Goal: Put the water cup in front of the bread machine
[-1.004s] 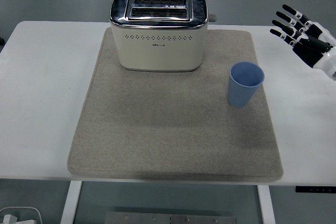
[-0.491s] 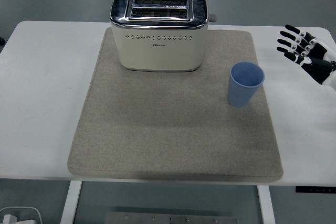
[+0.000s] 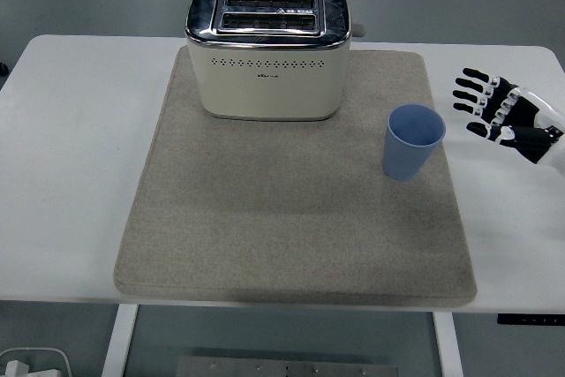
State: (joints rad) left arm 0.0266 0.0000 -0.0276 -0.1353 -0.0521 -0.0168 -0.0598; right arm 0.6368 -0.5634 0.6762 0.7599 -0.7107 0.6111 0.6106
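while the blue water cup stands upright on the right side of the grey mat, right of the bread machine rather than in front, nothing is done yet. right hand hovers right of the cup, fingers spread wide, holding nothing. grasping and shifting left remain.

Your right hand comes in from the right edge, held out with the fingers spread and pointing left, holding nothing. Its black fingers carry white bands at the joints, and the white wrist runs off the right edge of the view.
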